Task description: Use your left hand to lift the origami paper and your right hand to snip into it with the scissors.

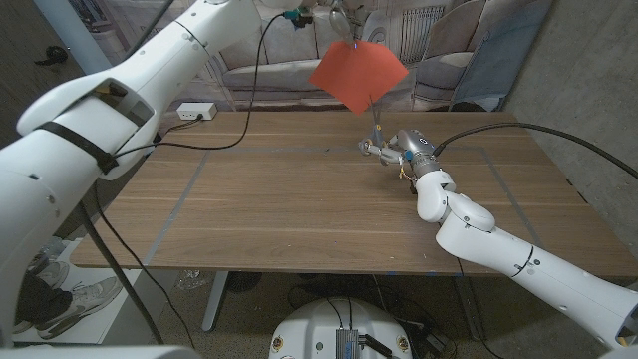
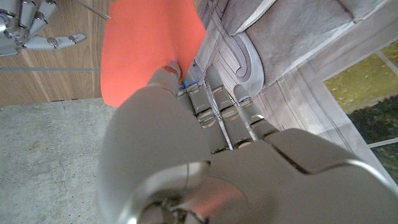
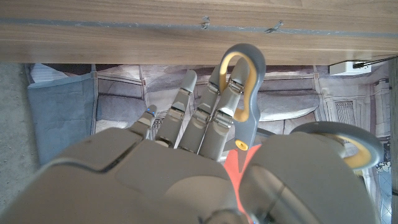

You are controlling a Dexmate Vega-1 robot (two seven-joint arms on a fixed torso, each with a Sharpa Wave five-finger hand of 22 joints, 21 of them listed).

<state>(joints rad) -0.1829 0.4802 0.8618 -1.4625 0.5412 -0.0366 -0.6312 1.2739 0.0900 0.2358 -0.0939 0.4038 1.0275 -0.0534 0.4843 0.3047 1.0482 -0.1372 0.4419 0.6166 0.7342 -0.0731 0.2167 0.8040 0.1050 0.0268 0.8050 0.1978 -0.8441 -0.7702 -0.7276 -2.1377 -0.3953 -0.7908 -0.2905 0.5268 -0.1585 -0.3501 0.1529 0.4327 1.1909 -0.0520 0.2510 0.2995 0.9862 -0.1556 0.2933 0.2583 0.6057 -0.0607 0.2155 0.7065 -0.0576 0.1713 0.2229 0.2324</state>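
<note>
An orange-red origami paper (image 1: 359, 72) hangs in the air over the table's far edge, pinched at its top corner by my left hand (image 1: 339, 18). The left wrist view shows that hand (image 2: 205, 112) with thumb and fingers closed on the paper (image 2: 146, 46). Below the paper my right hand (image 1: 401, 150) holds the scissors (image 1: 376, 122), blades pointing up and reaching the paper's lower corner. In the right wrist view my right hand (image 3: 186, 134) has fingers through the grey and yellow scissors handles (image 3: 241, 81); a sliver of the paper (image 3: 235, 167) shows between them.
The wooden table (image 1: 299, 209) carries grey tape lines. A white power strip (image 1: 196, 112) with a black cable lies at the far left. A grey sofa (image 1: 429, 40) and a blue-grey panel (image 1: 503, 60) stand behind the table.
</note>
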